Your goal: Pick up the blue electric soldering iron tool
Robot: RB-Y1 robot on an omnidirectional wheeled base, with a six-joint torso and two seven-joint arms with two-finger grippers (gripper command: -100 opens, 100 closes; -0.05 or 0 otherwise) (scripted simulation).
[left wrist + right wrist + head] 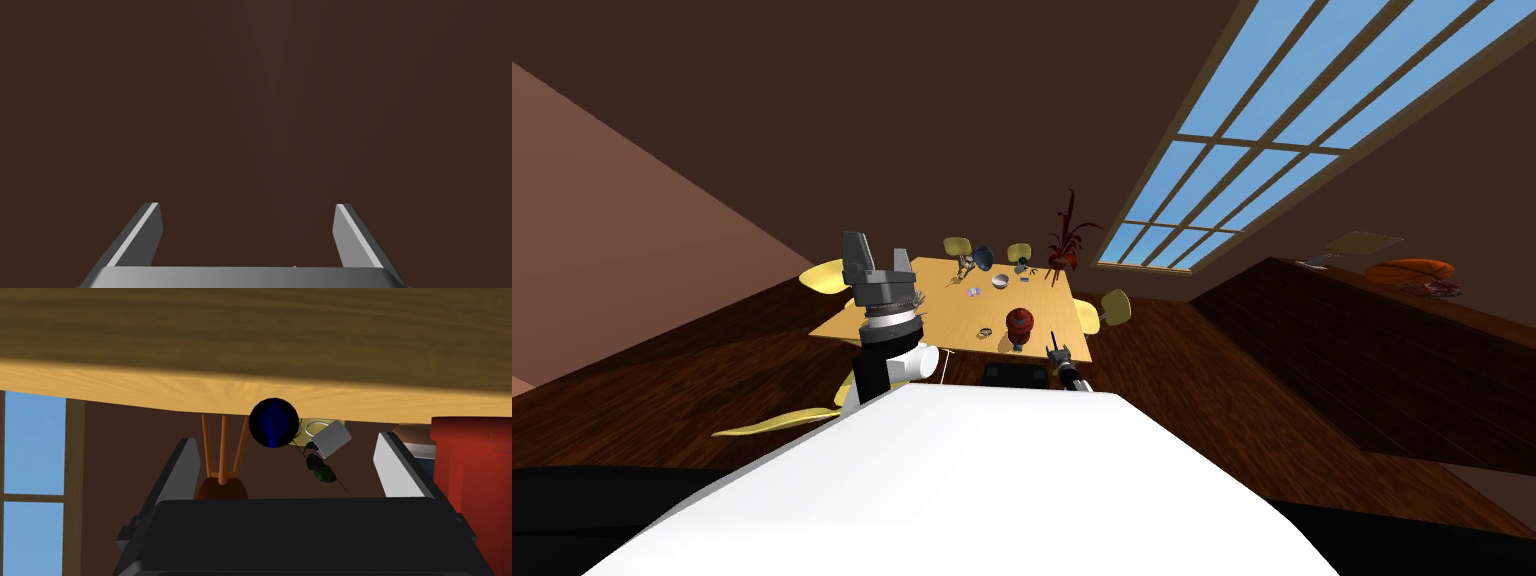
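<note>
The soldering iron [1053, 338] is a thin dark blue rod lying on the wooden table [932, 310] near its front edge, right of a red jar [1020, 322]. In the right wrist view I see it end-on as a round blue-black butt [273, 423] resting on the table's surface [250, 338]. My right gripper [286, 438] is open, its fingers standing wide on either side of the iron's end and short of it. The same gripper [1057, 353] sits at the table's front edge. My left gripper [879, 252] is raised at the left, open [247, 205] and empty.
The red jar [470, 478] stands close beside one right finger. Farther back on the table are a bowl [1000, 281] and small items. Yellow chairs [1115, 305] ring the table, and a red plant [1065, 240] stands behind it. A dark shelf with an orange ball [1409, 270] runs along the right.
</note>
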